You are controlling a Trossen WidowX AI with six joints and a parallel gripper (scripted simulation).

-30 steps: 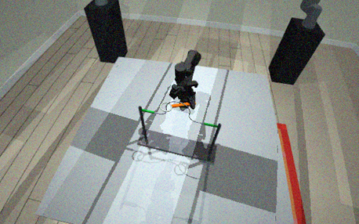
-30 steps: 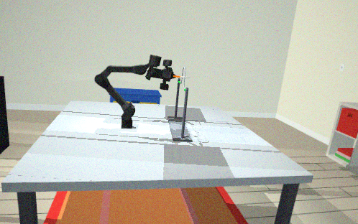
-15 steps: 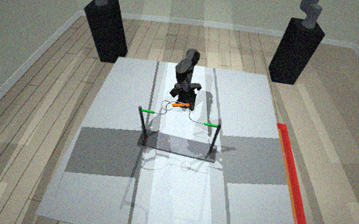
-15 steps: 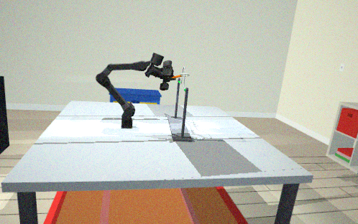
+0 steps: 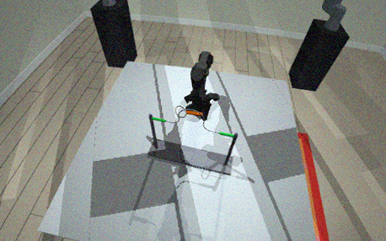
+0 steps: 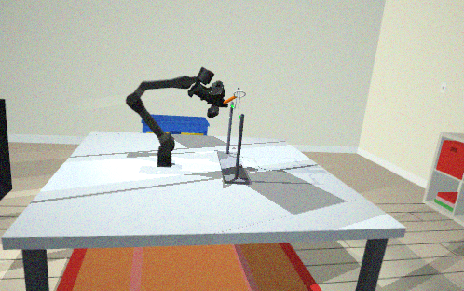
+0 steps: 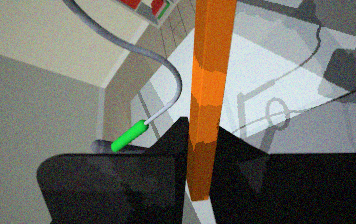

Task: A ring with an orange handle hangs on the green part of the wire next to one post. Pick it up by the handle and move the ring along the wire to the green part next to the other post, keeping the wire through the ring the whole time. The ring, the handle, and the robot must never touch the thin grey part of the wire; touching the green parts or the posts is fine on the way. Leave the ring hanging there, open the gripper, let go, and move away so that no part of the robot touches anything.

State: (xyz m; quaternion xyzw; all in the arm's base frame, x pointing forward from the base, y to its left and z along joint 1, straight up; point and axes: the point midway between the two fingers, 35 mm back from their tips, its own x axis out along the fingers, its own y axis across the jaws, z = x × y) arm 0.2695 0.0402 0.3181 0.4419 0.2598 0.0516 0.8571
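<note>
My gripper (image 5: 204,114) (image 6: 225,103) (image 7: 191,124) is shut on the orange handle (image 5: 194,113) (image 6: 230,100) (image 7: 207,87), holding it above the table between the posts. The thin ring (image 5: 176,111) (image 6: 244,94) is at the handle's far end, around the raised middle of the wire; whether it touches the wire is too small to tell. The ring is outside the wrist view. The grey wire (image 7: 179,82) curves left of the handle there. One green part (image 5: 158,119) (image 7: 130,136) is by the left post (image 5: 153,132), the other green part (image 5: 227,135) by the right post (image 5: 231,150).
Both posts stand on a dark base plate (image 5: 188,163) on the white table (image 6: 140,210). The arm reaches in from the table's back in the top view. Two black pedestals (image 5: 114,35) (image 5: 319,56) stand beyond the table. Shadows cross the tabletop.
</note>
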